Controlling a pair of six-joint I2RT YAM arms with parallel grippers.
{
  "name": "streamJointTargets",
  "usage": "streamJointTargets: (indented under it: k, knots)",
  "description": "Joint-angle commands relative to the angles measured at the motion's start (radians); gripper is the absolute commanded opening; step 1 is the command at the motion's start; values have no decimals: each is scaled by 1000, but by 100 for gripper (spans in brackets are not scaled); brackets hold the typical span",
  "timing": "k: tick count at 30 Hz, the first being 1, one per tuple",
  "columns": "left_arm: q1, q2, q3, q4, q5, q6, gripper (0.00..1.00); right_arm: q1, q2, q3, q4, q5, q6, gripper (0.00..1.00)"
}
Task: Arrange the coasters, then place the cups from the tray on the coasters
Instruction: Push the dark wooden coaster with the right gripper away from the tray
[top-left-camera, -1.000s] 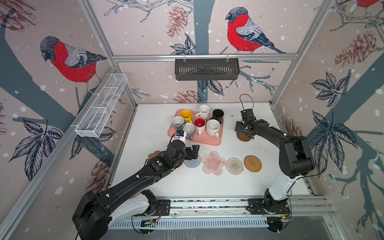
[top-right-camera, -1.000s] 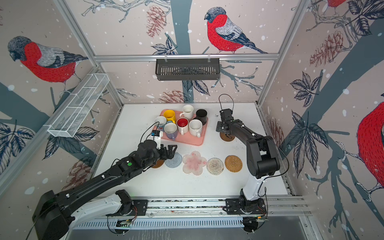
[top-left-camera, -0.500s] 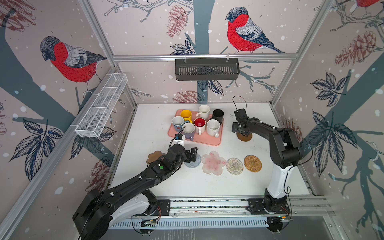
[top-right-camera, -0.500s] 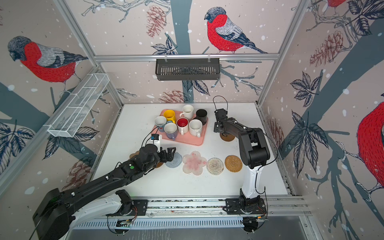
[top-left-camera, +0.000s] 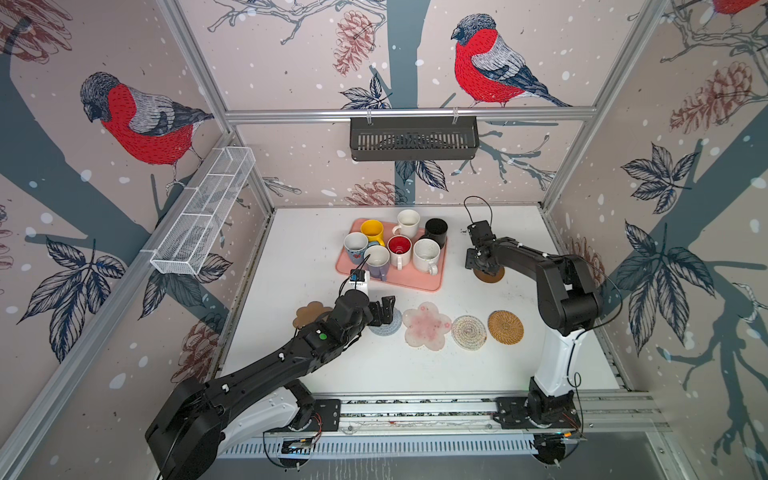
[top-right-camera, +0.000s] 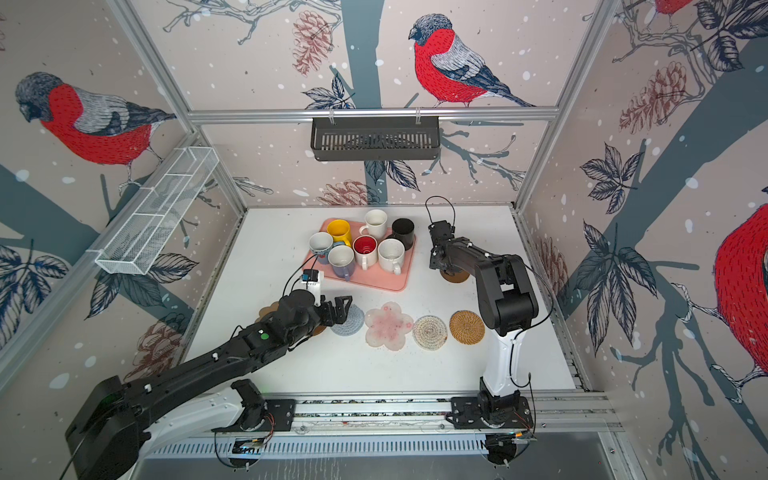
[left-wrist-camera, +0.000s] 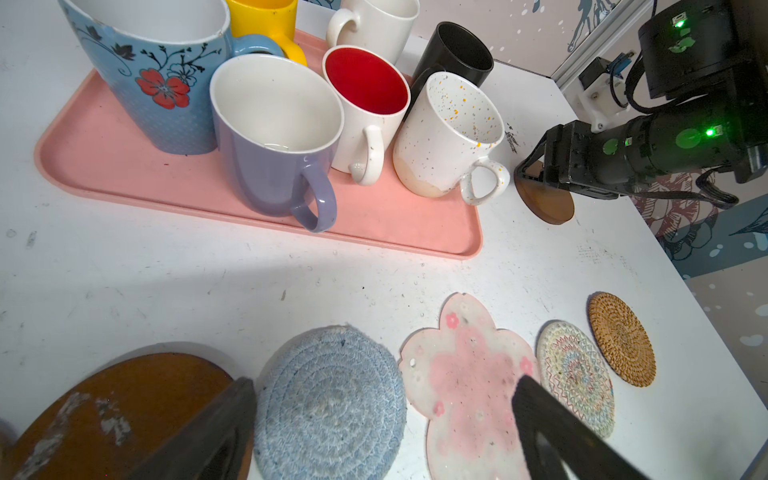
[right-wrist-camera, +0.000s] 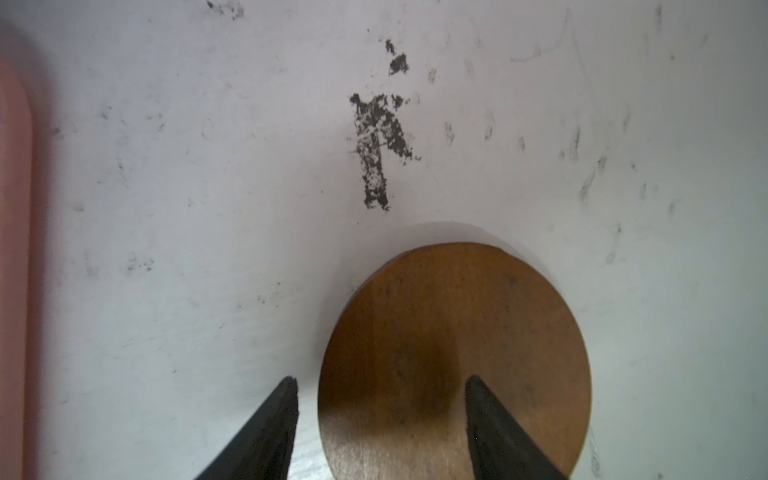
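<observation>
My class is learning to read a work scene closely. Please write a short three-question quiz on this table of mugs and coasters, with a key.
1. How many mugs stand on the pink tray?
2. True or false: the tips of the right gripper straddle the edge of a brown round coaster.
3. Which coaster lies between the flower-shaped coaster and the golden woven coaster?
A. blue crochet
B. cream rope
C. tan disc

Key: 1. seven; 2. true; 3. B
</observation>
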Motion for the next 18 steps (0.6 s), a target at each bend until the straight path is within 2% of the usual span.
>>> streamJointTargets:
  k: [1,18]
  knots:
    - [2,-8,-4,32,5,-13,97,1,-9,-15,-11,15,15,64]
    - [2,-38,-19,35,12,-12,97,-68,-46,-94,0,19,24,57]
